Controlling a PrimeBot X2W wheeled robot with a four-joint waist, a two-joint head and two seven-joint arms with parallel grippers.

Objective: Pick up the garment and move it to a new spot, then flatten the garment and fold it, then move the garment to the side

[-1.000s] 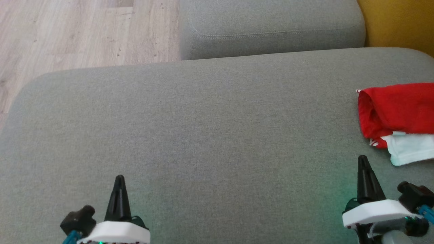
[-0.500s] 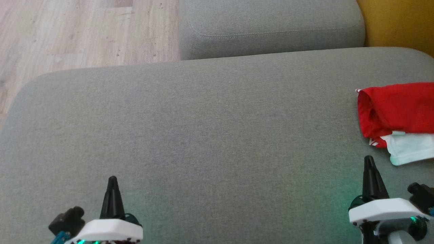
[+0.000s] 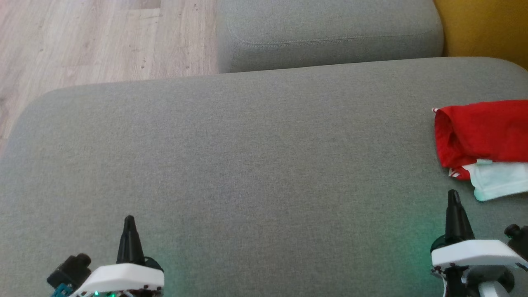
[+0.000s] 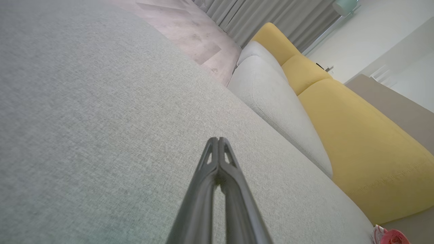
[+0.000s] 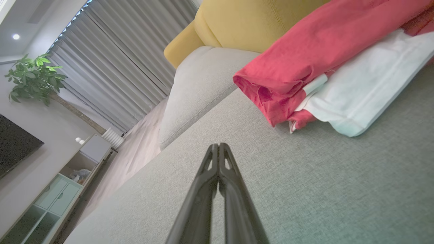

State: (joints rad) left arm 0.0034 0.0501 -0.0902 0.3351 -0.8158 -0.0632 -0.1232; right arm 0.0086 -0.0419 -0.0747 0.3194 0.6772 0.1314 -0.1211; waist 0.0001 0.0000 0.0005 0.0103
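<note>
Both grippers are by the near edge of the grey cushion (image 3: 255,156), a flat pad of woven cloth with rounded corners. At its near left, the left gripper (image 3: 129,218) has its 2 dark tapered fingers pressed together, holding nothing. At the cushion's right edge lies the garment (image 3: 482,132), soft red cloth folded over a white panel, its long axis running across the cushion and its rolled red end facing the cushion's middle. Nearer the cushion's front edge, the right gripper (image 3: 453,194) is likewise pressed together and empty, apart from the garment.
</note>
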